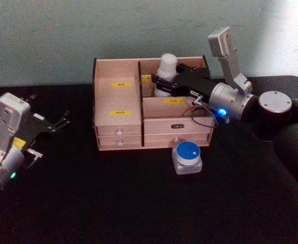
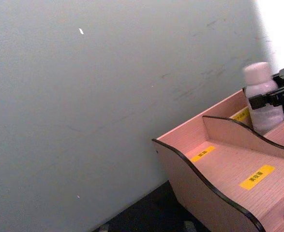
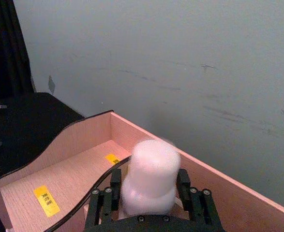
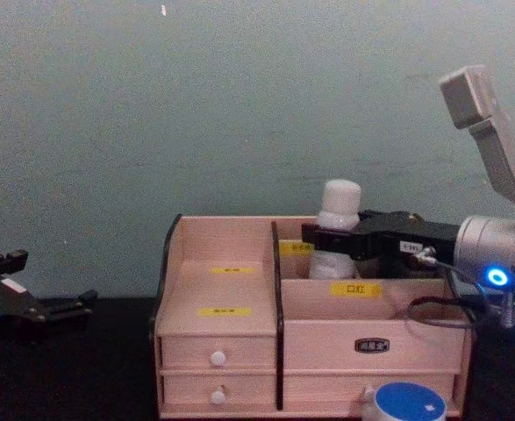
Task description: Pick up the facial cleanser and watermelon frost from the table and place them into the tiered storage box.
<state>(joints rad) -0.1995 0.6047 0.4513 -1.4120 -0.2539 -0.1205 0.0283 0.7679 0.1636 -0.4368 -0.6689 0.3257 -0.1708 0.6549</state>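
Observation:
The facial cleanser [image 1: 168, 65], a white bottle with a round cap, stands upright in the back right compartment of the tiered storage box [image 1: 119, 104]. My right gripper [image 1: 160, 84] reaches in from the right and is opening around the bottle's body [image 3: 150, 175], one black finger on each side [image 4: 327, 239]. The watermelon frost [image 1: 187, 156], a small clear jar with a blue lid, sits on the black table just in front of the box's right drawers [image 4: 404, 405]. My left gripper [image 1: 51, 113] rests open at the far left, away from both items.
The box [image 4: 222, 289] stands against a grey-green wall, with its left compartments [image 2: 229, 169] holding nothing. Black tabletop stretches in front of and to the left of it. The right arm's dark round joint [image 1: 274, 104] sits right of the box.

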